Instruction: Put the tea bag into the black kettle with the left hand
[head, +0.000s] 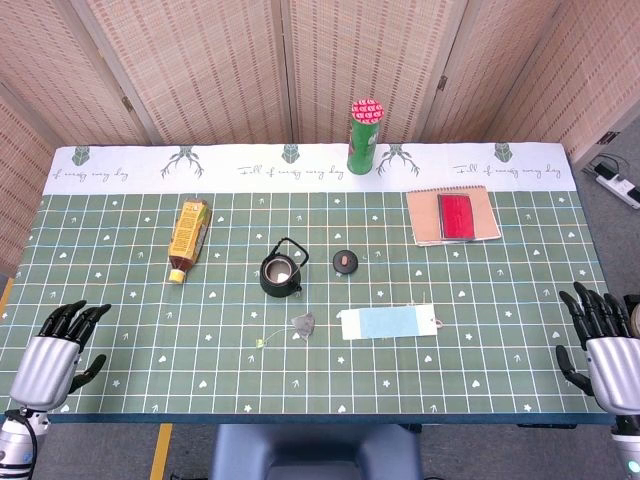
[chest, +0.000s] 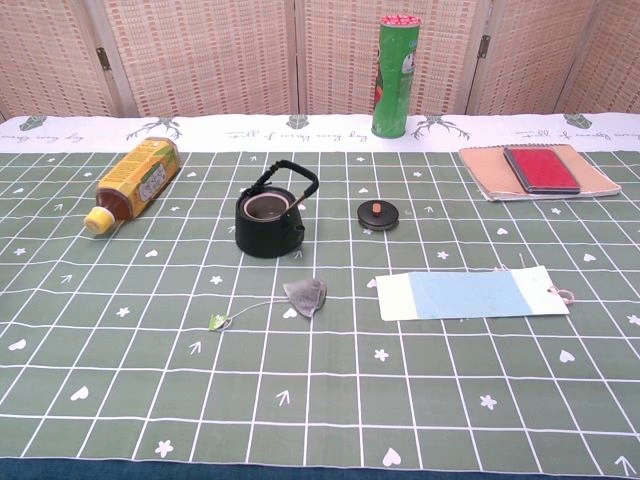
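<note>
A grey tea bag (head: 303, 323) (chest: 305, 296) lies flat on the green cloth, its string running left to a small green tag (chest: 217, 321). Just behind it stands the black kettle (head: 280, 270) (chest: 269, 219), uncovered, handle up. Its round lid (head: 344, 262) (chest: 378, 214) rests on the cloth to the kettle's right. My left hand (head: 55, 350) hovers at the table's near left corner, fingers spread and holding nothing, far from the tea bag. My right hand (head: 606, 345) sits at the near right corner, also spread and holding nothing. Neither hand appears in the chest view.
A yellow drink bottle (head: 188, 238) (chest: 135, 183) lies on its side at the left. A green tube can (head: 365, 137) (chest: 396, 76) stands at the back. A notebook with a red case (head: 454, 215) (chest: 538, 169) lies back right. A blue-white card (head: 386, 323) (chest: 472, 293) lies right of the tea bag.
</note>
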